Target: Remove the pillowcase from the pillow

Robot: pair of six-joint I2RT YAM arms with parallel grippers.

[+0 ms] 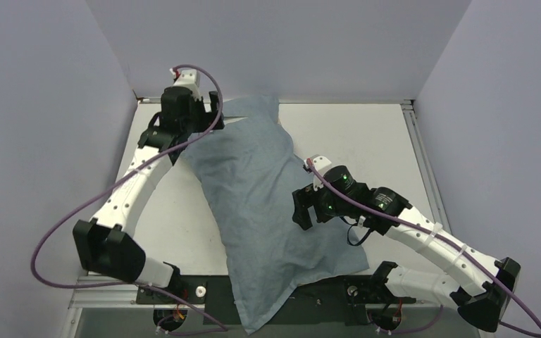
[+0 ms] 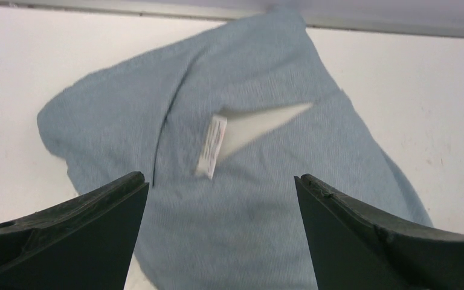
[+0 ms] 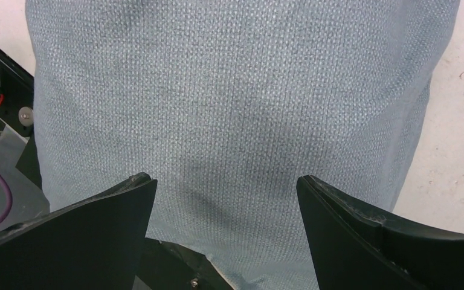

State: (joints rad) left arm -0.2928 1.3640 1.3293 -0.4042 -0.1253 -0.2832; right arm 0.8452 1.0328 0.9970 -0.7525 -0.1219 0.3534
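Grey-blue pillowcase [image 1: 268,204] lies diagonally across the surface [image 1: 366,134], near end overhanging. The left pincer [image 2: 217,181] hangs wide open over its far end, the right pincer [image 3: 223,181] wide open above its middle, both gripping nothing.

The large soft grey-blue cloth pillowcase [image 1: 260,211] is lying slantwise on the flat white worktop [image 1: 373,141], running from the far left corner to the near edge and hanging over it. The plump white pillow [image 2: 260,121] is sitting inside it, showing through a gap at the far end. The left claw [image 2: 220,184] is hovering over that far end, the right claw [image 3: 226,184] over the middle's right side.
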